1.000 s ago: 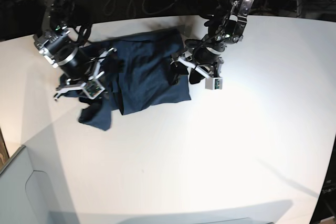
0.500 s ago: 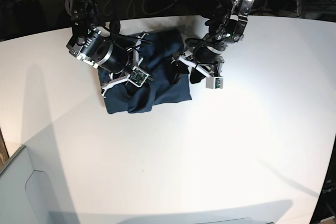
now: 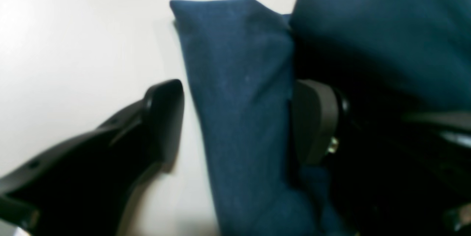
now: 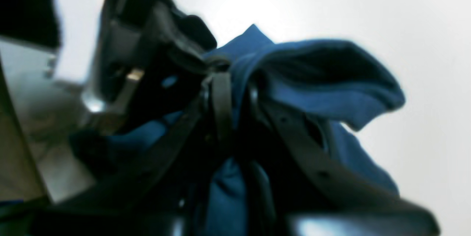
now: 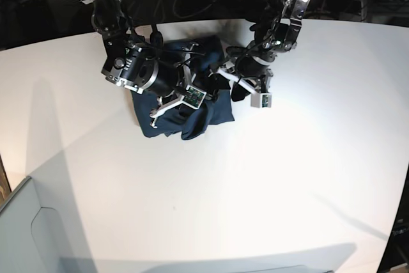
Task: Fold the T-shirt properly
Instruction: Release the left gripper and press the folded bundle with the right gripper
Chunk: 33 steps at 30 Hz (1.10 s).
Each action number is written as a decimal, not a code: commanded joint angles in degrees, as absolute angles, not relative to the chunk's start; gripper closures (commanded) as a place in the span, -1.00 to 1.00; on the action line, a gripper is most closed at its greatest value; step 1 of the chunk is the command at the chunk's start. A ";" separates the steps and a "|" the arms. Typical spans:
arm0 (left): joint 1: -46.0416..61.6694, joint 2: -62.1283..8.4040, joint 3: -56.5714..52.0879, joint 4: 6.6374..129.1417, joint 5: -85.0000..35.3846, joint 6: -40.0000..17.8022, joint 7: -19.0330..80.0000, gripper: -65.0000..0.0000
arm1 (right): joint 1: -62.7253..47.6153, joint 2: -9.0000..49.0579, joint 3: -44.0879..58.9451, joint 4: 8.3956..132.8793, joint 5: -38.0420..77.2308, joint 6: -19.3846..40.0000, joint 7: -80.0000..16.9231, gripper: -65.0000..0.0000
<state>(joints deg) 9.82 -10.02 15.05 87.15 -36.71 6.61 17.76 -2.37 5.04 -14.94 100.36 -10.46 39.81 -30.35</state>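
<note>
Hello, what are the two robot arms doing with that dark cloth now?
They are folding a dark navy-blue cotton T-shirt on the white table. The right gripper has its jaws shut on a bunch of the fabric, held over the shirt. The left gripper has its jaws wide open astride a folded edge. The fold is not finished.

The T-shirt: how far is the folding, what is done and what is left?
Done: the T-shirt lies bunched into a compact dark bundle on the white table. In hand: the right tool is shut on a fold of the cloth, lifted above the bundle; the left tool stands open astride the shirt's edge. Left: laying that fold down flat and squaring the bundle, which looks uneven.
</note>
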 commanded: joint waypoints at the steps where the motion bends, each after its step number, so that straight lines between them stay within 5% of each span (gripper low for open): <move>1: 10.86 -10.33 14.90 87.34 -36.62 8.22 20.18 -0.38 | -1.71 4.88 -15.34 100.79 -9.45 40.00 -28.79 1.00; 10: 14.02 -12.62 14.46 94.73 -36.62 8.31 20.18 -0.38 | -1.45 4.18 -15.52 100.62 -9.45 40.00 -28.88 0.94; 18: 20.79 -12.62 4.00 100.35 -36.62 8.22 20.18 -0.38 | -1.98 4.35 -17.10 102.37 -9.45 40.00 -28.88 -0.19; 21: 23.87 -12.53 -1.19 103.25 -36.62 8.22 20.18 -0.39 | -2.42 4.53 -16.84 105.36 -9.19 40.00 -28.88 -0.45; 30: 26.86 -12.09 -10.77 106.33 -36.62 8.13 20.18 -0.39 | -8.57 4.35 -2.07 113.89 -9.10 40.00 -28.88 -0.45; 33: 26.86 -12.09 -12.18 106.24 -36.62 8.13 20.18 -0.39 | -10.15 4.26 2.24 114.77 -9.01 40.00 -28.88 -0.21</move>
